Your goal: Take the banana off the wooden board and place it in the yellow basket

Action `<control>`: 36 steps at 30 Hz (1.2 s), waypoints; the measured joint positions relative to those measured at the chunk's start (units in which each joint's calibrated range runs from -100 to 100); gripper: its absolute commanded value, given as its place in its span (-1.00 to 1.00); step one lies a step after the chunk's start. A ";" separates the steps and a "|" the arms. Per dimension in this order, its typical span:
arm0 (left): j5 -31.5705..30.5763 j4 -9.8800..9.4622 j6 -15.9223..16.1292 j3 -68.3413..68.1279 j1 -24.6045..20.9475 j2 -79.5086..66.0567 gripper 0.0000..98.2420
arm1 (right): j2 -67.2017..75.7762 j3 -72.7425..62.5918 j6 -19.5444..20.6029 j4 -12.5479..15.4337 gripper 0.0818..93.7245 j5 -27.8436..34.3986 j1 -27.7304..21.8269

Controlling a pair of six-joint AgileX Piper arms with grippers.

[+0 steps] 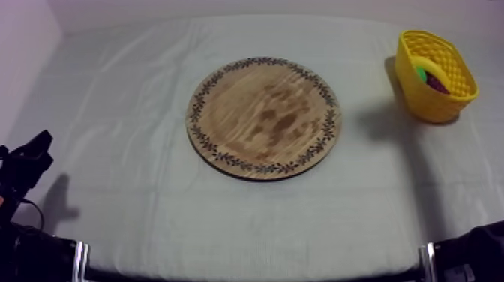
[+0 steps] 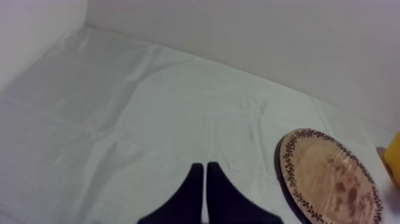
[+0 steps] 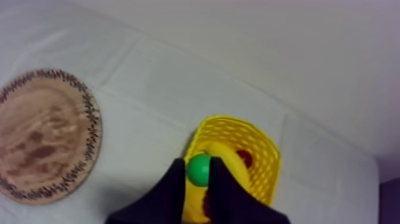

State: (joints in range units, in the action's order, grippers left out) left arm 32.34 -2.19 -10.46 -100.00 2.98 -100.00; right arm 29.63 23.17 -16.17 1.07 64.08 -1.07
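The round wooden board [image 1: 264,117] lies bare in the middle of the table. At the far right stands the yellow basket [image 1: 420,101], with the banana [image 1: 436,70] inside it beside a green fruit [image 1: 421,73] and a dark red one [image 1: 437,85]. My left gripper [image 1: 37,144] is held up at the left edge, and its fingers [image 2: 195,184] lie together as a wedge above bare cloth. In the right wrist view my right gripper [image 3: 198,164] hangs short of the basket [image 3: 262,149], with its fingers a little apart. The green fruit [image 3: 199,170] shows through the gap.
The grey-white cloth [image 1: 150,202] is wrinkled but flat around the board. My right arm [image 1: 472,251] is a black shape at the lower right edge. The board [image 2: 330,179] lies to the right of my left gripper.
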 measured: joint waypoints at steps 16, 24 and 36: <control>0.00 0.00 0.00 0.00 0.00 0.00 -1.00 | 38.18 49.79 10.72 -0.11 -1.00 -26.96 -0.32; 0.00 0.00 0.00 0.00 0.00 0.00 -1.00 | 52.02 68.57 10.94 0.29 -1.00 -29.65 -2.08; 0.00 0.00 0.00 0.00 0.08 0.00 -1.00 | 61.10 76.62 2.97 0.44 -0.99 -28.70 -3.28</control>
State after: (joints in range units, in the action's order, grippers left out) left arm 32.34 -2.19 -10.46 -100.00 3.06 -100.00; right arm 90.73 99.79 -13.20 1.50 35.38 -4.35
